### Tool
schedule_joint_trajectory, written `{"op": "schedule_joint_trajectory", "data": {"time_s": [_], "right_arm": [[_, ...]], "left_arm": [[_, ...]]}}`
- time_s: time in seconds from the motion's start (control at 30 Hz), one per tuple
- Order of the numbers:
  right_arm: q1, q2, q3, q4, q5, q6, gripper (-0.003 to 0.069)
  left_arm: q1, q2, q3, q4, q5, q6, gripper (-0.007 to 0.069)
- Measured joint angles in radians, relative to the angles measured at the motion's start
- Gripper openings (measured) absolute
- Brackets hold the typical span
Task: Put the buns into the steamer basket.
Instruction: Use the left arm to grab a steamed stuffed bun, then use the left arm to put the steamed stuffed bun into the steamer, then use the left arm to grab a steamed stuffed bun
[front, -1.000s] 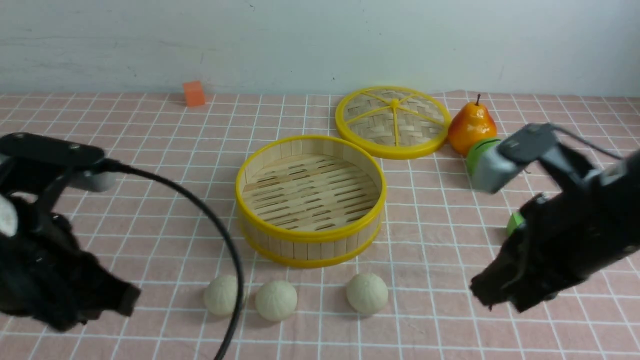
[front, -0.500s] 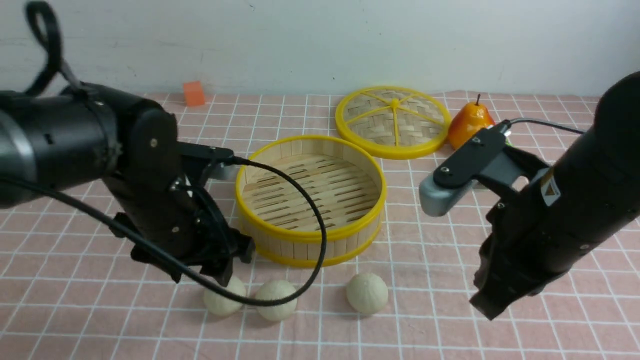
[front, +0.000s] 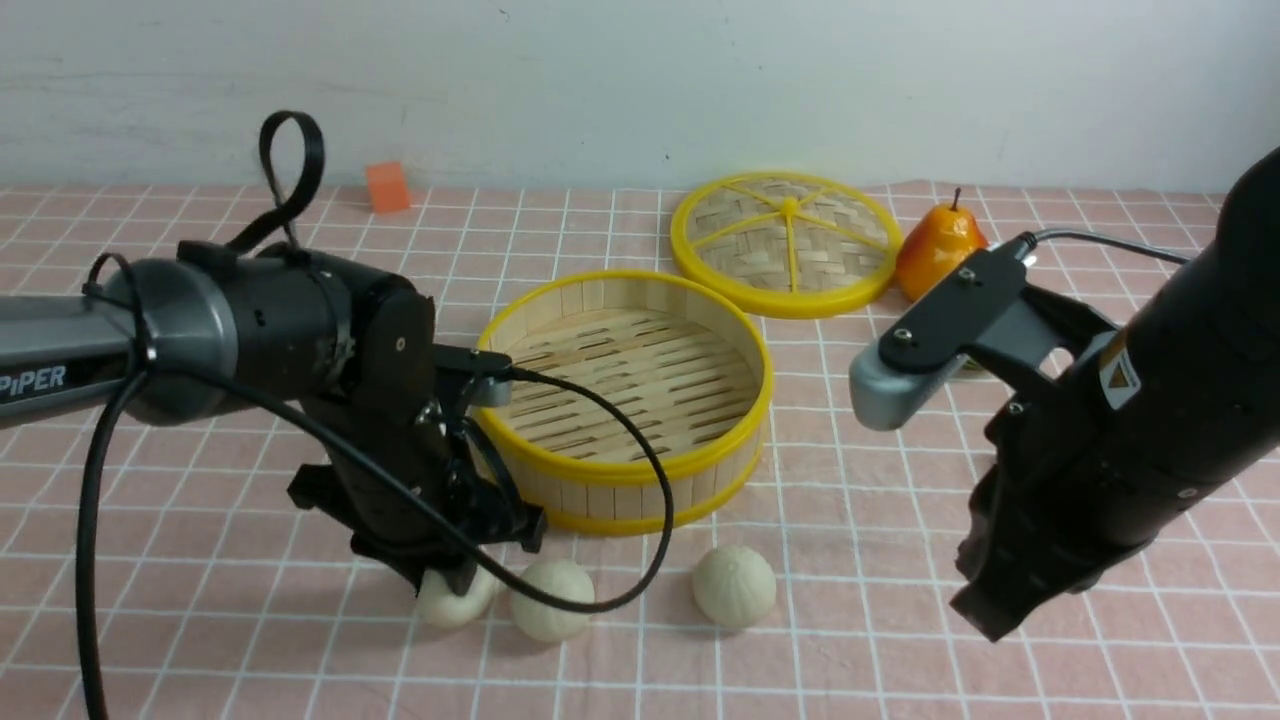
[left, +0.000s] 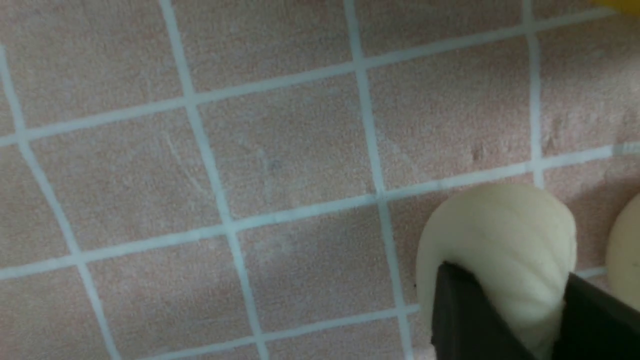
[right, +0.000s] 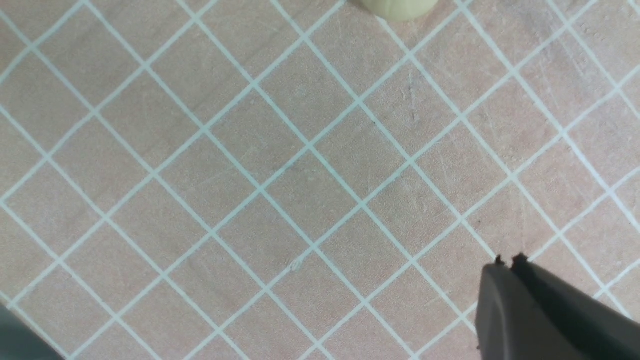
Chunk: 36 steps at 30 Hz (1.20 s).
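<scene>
Three cream-white pleated buns lie in a row on the pink checked cloth in front of the steamer basket (front: 620, 472), which holds nothing. My left gripper (front: 452, 588) is down on the leftmost bun (front: 447, 606). In the left wrist view its two dark fingers (left: 462, 310) press both sides of that bun (left: 500, 230), which still rests on the cloth. The middle bun (front: 552, 598) lies just beside it, and the right bun (front: 734, 586) lies apart. My right gripper (front: 985, 618) hangs shut to the right of the buns, holding nothing (right: 507, 260).
The flat woven lid (front: 788, 243) lies behind the basket, with an orange-yellow pear (front: 940, 250) to its right. A small orange cube (front: 388, 187) sits by the back wall. The left arm's cable (front: 640, 520) loops in front of the basket.
My left arm swung in from the left edge and came down onto the leftmost bun, and its jaws closed against it. The right gripper turned a little.
</scene>
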Motion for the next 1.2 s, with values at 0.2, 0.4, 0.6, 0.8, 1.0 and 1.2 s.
{"op": "schedule_joint_trajectory", "data": {"time_s": [0.2,0.4,0.6,0.8,1.0,1.2], "right_arm": [[0.000,0.000,0.000,0.002,-0.001,0.000,0.0014],[0.000,0.000,0.000,0.003,-0.004,0.000,0.0013],[0.000,0.000,0.000,0.012,-0.003,0.000,0.0018],[0.000,0.000,0.000,0.020,0.006,0.000,0.0025],[0.000,0.000,0.000,0.022,0.018,0.000,0.0033],[0.000,0.000,0.000,0.022,0.019,0.000,0.0041]], "left_arm": [[-0.013,-0.049,-0.169,0.000,0.126,0.027,0.0000],[-0.060,-0.049,-0.406,-0.032,0.144,0.040,0.0000],[-0.048,0.107,-0.526,0.000,0.144,-0.013,0.0017],[-0.047,0.266,-0.589,0.023,0.143,-0.058,0.0162],[-0.047,0.325,-0.624,0.043,0.140,-0.096,0.0437],[-0.047,0.327,-0.717,0.057,0.249,-0.090,0.0575]]}}
